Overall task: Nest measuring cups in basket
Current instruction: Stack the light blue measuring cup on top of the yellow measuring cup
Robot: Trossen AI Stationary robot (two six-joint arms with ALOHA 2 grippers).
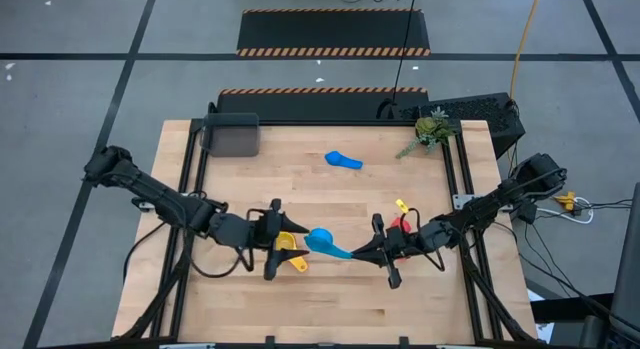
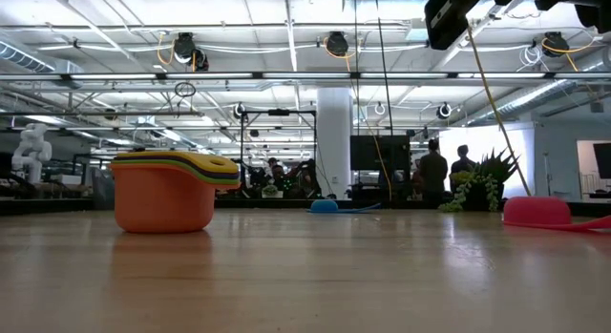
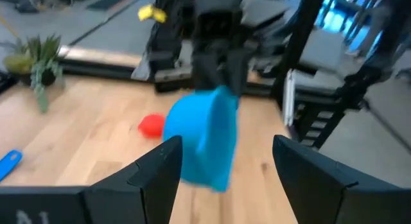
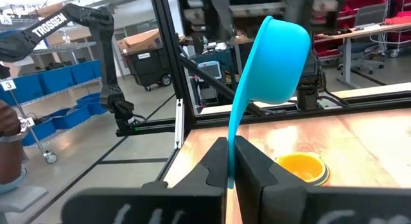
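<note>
- High view: right gripper [image 1: 362,251] is sitting near the bench's [image 1: 330,309] middle, fingers pinched shut on the handle of a light blue cup [image 1: 321,239], cup bowl pointing at the left gripper [image 1: 277,239].
- Left gripper's fingers are standing spread wide, holding nothing; a nested stack of cups [image 1: 288,251], yellow on top and orange below, is lying just beside them.
- One red cup [image 1: 401,224] and a yellow bit [image 1: 401,205] are partly hidden behind the right arm; a second light blue cup [image 1: 343,160] is lying alone further back; the basket [image 1: 231,135] is sitting at the far left corner, well apart from the cups; a plant sprig [image 1: 431,130] is at the far right.
- Low view: the stack [image 2: 172,191] is showing an orange bowl with green and yellow rims on top; red cup [image 2: 539,213] at right, cut off; far light blue cup [image 2: 326,206] is small; part of the right gripper is showing at the top right edge.
- Left wrist view: open fingers [image 3: 154,172] are flanking the held light blue cup [image 3: 203,142] without touching; blurred; red cup [image 3: 151,125] behind.
- Right wrist view: fingers [image 4: 215,163] are clamping the thin handle, bowl [image 4: 275,60] raised; yellow stack top [image 4: 302,167] is below.
</note>
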